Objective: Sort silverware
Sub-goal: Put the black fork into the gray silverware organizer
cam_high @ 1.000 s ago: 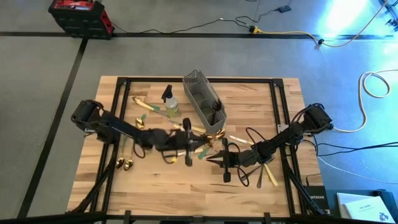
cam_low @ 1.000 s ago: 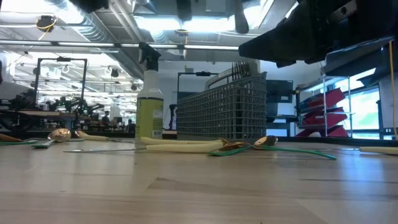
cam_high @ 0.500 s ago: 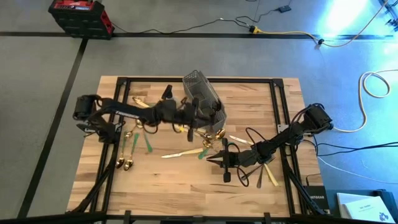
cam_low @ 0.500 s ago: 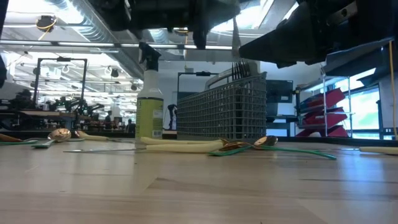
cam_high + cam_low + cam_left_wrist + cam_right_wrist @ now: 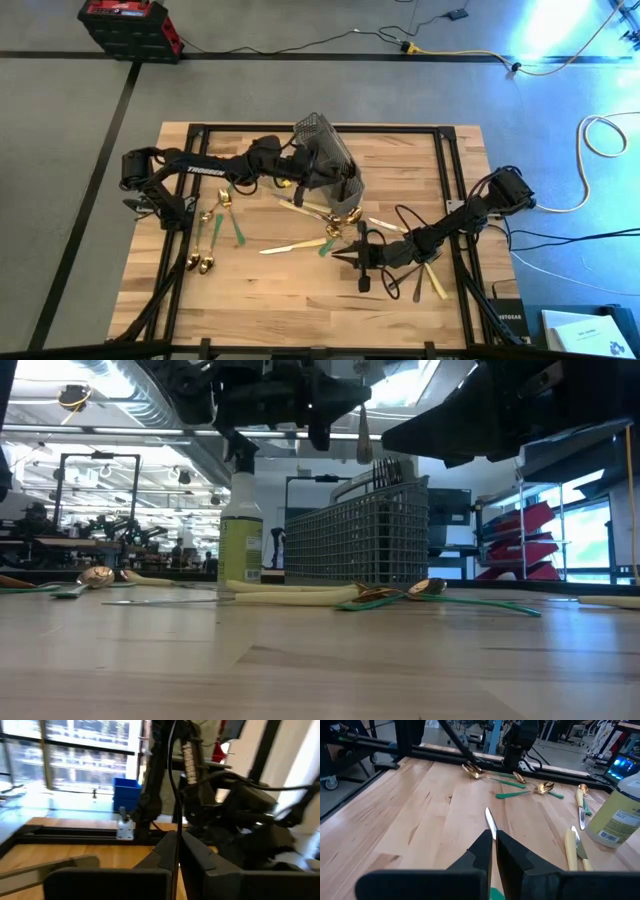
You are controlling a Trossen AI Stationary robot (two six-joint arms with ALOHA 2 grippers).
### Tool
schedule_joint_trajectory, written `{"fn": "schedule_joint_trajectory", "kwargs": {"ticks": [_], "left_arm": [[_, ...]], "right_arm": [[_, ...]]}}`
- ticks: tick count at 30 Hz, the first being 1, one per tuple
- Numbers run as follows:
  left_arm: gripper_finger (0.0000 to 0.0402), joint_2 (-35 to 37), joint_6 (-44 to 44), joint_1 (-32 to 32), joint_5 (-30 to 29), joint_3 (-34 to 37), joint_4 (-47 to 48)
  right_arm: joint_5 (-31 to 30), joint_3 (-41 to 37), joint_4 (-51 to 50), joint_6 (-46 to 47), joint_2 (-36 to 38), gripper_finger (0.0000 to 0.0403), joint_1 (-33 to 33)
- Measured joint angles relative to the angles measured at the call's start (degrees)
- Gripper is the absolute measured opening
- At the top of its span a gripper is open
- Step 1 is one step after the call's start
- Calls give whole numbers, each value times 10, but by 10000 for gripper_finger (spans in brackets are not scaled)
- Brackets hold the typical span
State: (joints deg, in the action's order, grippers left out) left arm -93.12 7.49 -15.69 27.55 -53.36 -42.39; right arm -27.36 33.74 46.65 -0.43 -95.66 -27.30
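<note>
Two arms over a pale plank table (image 5: 280, 290). Left gripper (image 5: 322, 176) hangs above the grey wire-mesh caddy (image 5: 340, 175), fingers pinched on a slim shiny utensil (image 5: 364, 445) that only the low view shows dangling. "TROSSEN" is printed on that arm. Right gripper (image 5: 338, 258) sits closed, empty, well above the table near a cream-handled knife (image 5: 292, 246); gold spoons (image 5: 198, 263) lie nearby.
</note>
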Motion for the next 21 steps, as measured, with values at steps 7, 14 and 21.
{"fn": "schedule_joint_trajectory", "kwargs": {"ticks": [7,14,21], "left_arm": [[0,-34,17,-33,36,-17,-1],[0,-115,26,-37,70,-85,0],[0,-119,28,-37,71,-90,4]], "right_arm": [[0,0,-3,0,0,7,0],[-5,0,-4,0,0,7,0],[0,0,-25,1,0,7,0]]}}
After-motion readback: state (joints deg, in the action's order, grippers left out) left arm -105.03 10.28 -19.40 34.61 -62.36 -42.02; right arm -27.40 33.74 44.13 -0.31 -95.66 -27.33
